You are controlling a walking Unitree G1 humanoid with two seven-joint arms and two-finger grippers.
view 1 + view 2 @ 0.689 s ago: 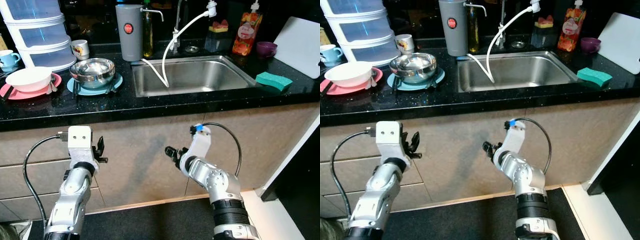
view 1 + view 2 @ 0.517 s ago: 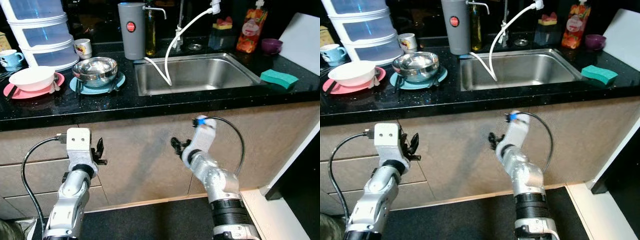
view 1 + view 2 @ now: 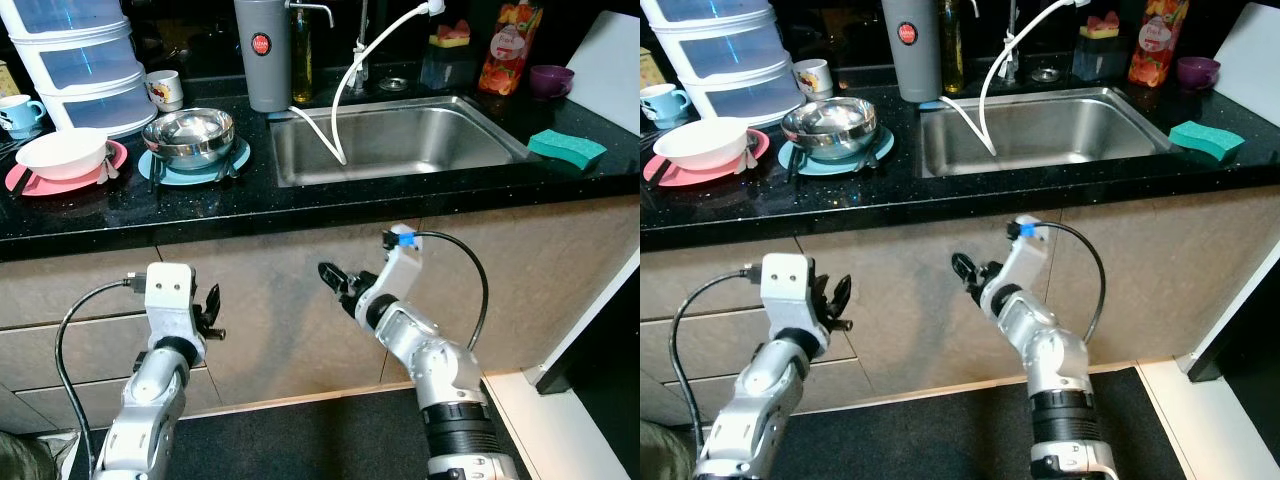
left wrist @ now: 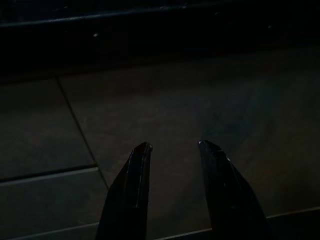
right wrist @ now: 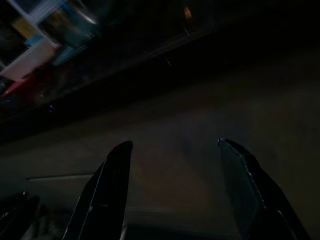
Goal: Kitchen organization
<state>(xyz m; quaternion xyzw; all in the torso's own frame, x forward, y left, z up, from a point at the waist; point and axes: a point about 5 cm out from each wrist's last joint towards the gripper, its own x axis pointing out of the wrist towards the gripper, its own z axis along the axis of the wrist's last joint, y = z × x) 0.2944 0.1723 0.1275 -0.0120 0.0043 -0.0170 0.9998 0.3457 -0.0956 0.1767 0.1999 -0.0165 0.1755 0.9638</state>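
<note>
Black speckled worktop across the top half of the head views, above pale beige cupboard fronts. Shiny steel sink at upper middle, with a white bendy hose dipping into it. Shiny metal bowl on a blue plate at upper left. White bowl on a pink plate just beside, further left. Green sponge at upper right.

Left hand low at lower left, in front of the cupboards, holding nothing. Right hand near the middle, also holding nothing.

Up close, in the dark left wrist view, fingers a narrow way apart. In the right wrist view, fingers spread wide.
</note>
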